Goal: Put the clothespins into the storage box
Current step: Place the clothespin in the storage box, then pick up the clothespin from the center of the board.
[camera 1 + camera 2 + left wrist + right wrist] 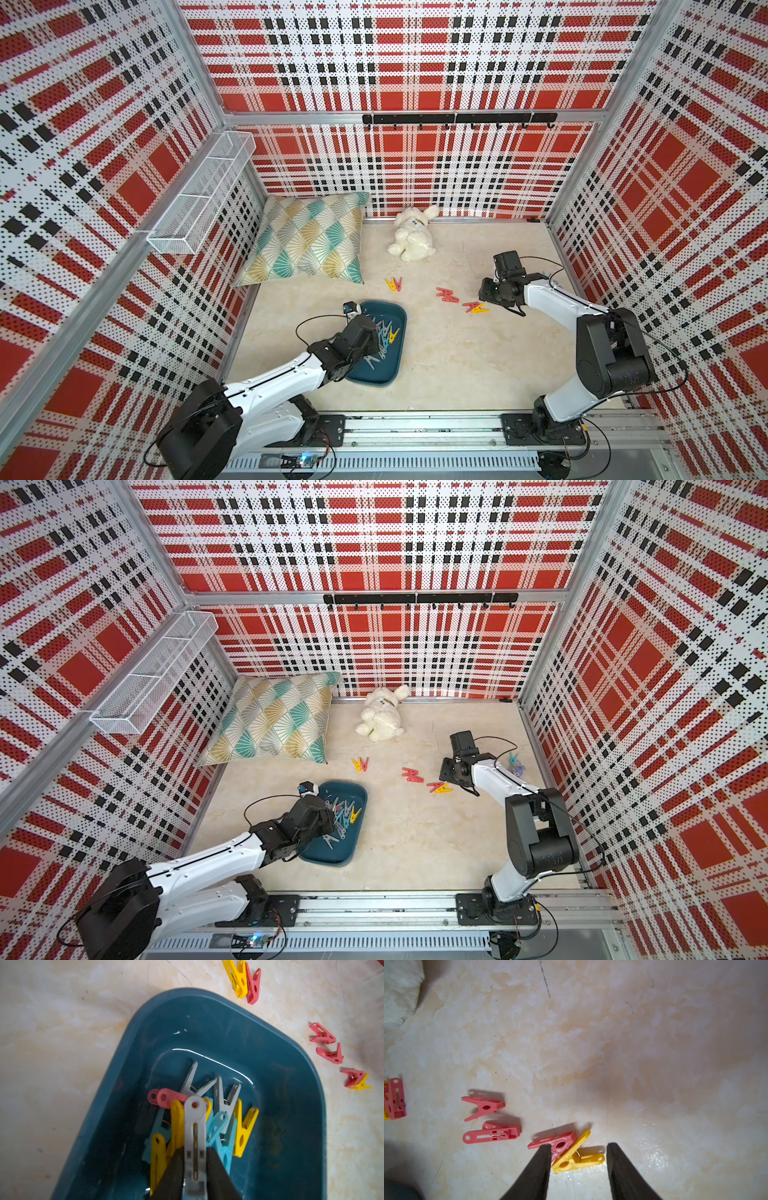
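The dark teal storage box [394,318] [291,1105] lies on the floor at front left and holds several clothespins in grey, yellow, light blue and red. My left gripper [195,1150] hangs over the pile, shut on a grey clothespin [195,1126]. Loose on the floor are a yellow-and-red pair [394,284], two red ones [447,294] and a red-and-yellow pair [476,307]. My right gripper [579,1146] stands open just above that last pair, with the yellow clothespin [577,1159] between its fingers and the red one [560,1144] at one fingertip. A light blue and a grey one [515,764] lie behind the right arm.
A patterned pillow [307,239] leans in the back left corner. A white plush toy [411,235] lies by the back wall. A white wire basket [199,195] hangs on the left wall and a black hook rail [457,118] on the back wall.
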You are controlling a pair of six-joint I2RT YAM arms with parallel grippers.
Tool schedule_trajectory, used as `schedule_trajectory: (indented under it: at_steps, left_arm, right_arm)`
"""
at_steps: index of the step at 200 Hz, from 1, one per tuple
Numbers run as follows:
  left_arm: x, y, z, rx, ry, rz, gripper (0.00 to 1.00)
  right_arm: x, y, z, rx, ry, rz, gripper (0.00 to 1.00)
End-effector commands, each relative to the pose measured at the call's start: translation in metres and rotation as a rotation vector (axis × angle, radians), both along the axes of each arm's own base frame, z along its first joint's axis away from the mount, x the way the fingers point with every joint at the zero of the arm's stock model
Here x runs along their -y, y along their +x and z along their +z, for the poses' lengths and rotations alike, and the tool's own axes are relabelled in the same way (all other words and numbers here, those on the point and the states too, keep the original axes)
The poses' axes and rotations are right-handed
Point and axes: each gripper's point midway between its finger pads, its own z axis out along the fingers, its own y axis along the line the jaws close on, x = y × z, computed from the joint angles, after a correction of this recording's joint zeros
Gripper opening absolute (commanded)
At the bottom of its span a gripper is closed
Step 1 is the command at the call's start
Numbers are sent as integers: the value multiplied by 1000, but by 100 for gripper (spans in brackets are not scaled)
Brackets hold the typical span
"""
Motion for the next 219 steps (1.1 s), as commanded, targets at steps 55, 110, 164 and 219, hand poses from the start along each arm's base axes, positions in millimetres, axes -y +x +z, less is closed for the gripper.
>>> schedule_trajectory:
  at_steps: [55, 110, 164, 219]
  left_arm:
    - [5, 8, 25, 52, -20, 5, 43]
    - [15, 17, 44, 89, -52, -9, 43]
    - [30, 24, 52, 106, -89, -37, 42]
    - [35, 24, 49, 101, -87, -48, 42]
  right_arm:
    - [7, 0, -9, -8, -11, -11, 51]
    - [9, 2, -13, -17, -13, -20, 50]
    - [9, 2, -21, -33, -13, -24, 49]
    - [7, 7, -31, -50, -1, -24, 46]
